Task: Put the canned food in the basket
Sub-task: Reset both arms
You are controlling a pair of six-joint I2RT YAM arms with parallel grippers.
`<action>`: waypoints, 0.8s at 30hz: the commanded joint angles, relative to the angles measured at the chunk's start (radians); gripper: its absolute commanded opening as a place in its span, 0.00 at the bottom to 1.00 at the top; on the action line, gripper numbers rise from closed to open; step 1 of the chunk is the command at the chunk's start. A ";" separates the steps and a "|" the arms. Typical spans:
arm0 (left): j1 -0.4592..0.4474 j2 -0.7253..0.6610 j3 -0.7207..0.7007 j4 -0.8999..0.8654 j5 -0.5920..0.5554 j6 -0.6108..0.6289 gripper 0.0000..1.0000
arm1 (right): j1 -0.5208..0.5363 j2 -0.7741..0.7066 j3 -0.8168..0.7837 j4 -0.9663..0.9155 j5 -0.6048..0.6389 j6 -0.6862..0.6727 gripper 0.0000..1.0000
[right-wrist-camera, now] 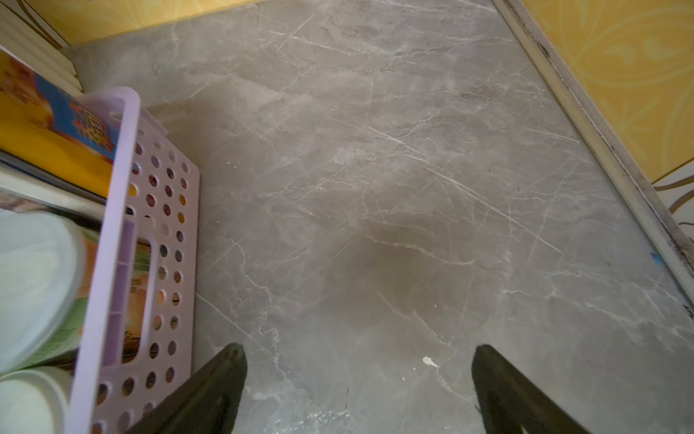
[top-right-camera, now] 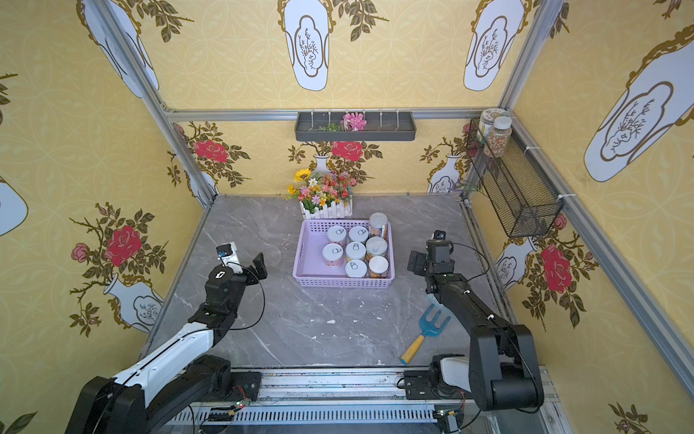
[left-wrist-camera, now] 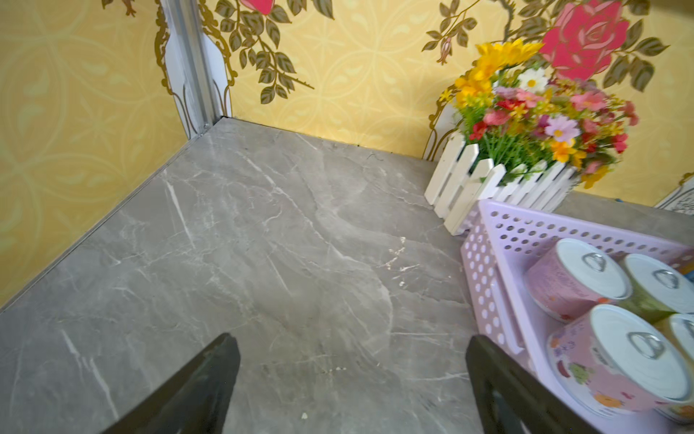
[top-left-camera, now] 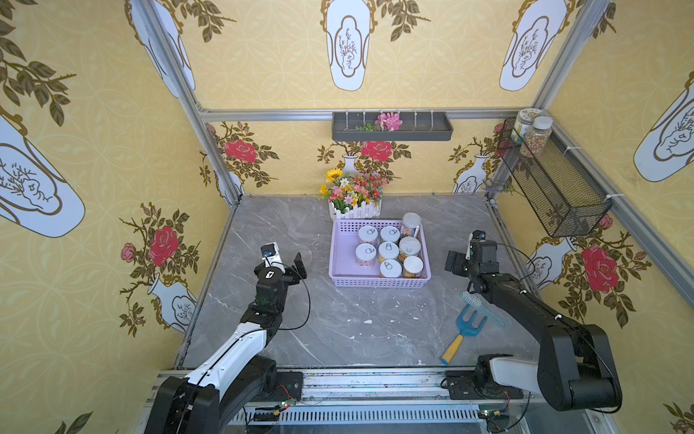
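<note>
Nothing is held. Your left gripper (left-wrist-camera: 351, 338) gapes wide, left of the lavender basket (top-left-camera: 379, 282); all eight cans (top-left-camera: 388, 250) stand inside it; your right gripper (right-wrist-camera: 360, 347) gapes wide on its right. No can sits on the table (top-left-camera: 300, 319): task looks complete.

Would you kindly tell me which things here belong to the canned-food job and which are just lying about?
Job: eight cans, all standing in the lavender basket; left claw and right claw, both open.
Lying about: flower planter, blue garden fork, brush, grain jars in the black wire-mesh basket, dark grey wall tray.
</note>
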 commanded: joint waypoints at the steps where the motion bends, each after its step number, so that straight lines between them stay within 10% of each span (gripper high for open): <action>1: 0.020 0.075 -0.043 0.256 0.023 0.046 1.00 | -0.005 0.044 -0.021 0.201 -0.018 -0.060 0.97; 24: 0.063 -0.042 -0.240 0.408 0.103 0.051 1.00 | -0.028 0.032 -0.159 0.426 -0.085 -0.173 0.97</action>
